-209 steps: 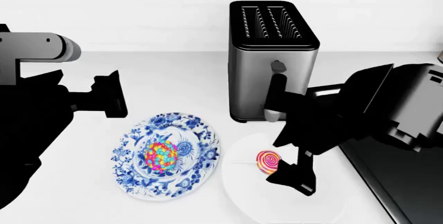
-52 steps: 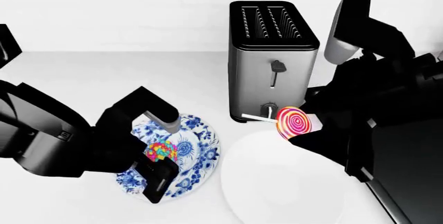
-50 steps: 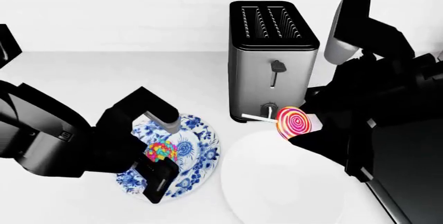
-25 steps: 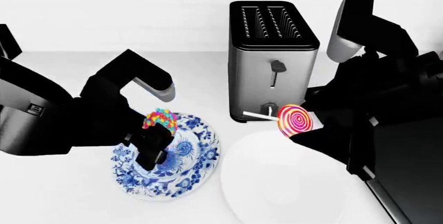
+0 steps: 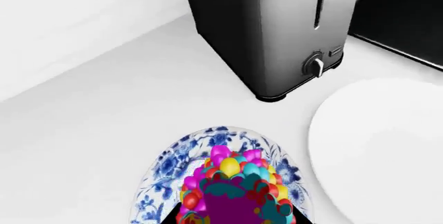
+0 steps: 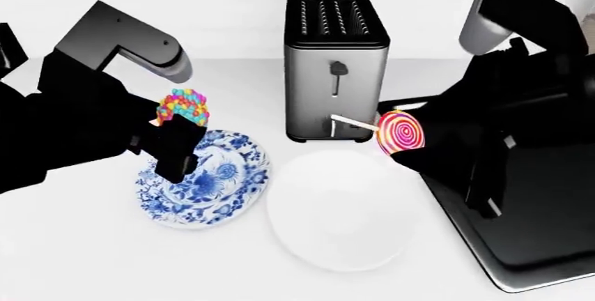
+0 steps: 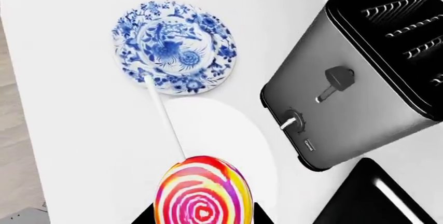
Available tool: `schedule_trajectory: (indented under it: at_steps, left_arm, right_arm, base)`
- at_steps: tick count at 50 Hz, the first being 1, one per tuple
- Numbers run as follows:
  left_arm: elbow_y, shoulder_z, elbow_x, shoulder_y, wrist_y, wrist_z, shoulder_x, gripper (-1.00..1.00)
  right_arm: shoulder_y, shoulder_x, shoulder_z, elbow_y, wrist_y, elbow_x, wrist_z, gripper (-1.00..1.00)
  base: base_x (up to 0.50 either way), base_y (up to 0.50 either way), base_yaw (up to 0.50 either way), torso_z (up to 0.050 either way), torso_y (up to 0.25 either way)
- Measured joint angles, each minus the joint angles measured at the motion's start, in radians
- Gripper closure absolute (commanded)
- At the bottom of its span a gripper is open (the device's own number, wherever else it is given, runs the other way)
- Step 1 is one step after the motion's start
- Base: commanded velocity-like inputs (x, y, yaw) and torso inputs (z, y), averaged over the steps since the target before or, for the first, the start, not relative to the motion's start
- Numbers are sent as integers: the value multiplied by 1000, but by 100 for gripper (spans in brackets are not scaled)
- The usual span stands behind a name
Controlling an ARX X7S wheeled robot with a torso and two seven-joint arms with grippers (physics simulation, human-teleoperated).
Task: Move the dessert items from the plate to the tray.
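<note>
Both sweets are held aloft: the bead-covered candy egg in the left claw, the swirl lollipop in the right claw; firm grips should be kept until the glossy black tray lies directly beneath each claw

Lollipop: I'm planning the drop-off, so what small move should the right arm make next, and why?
Probably carry it rightward over the black tray: the right pincer holds the lollipop lifted above the white plate, beside the tray, not over it.

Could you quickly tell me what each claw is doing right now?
Left claw: closed on the candy-bead ball, lifted above the blue plate.
Right claw: closed on the lollipop.
</note>
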Motion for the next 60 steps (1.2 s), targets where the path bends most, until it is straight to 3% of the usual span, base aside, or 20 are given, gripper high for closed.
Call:
schedule_trajectory:
  at_steps: [60]
  left_arm:
    - [12,-10,106,24,67,76,14,100]
  right_arm:
    - [-51,1,2,10,-54,-41,33,100]
  base:
    - [0,-468,0,0,0]
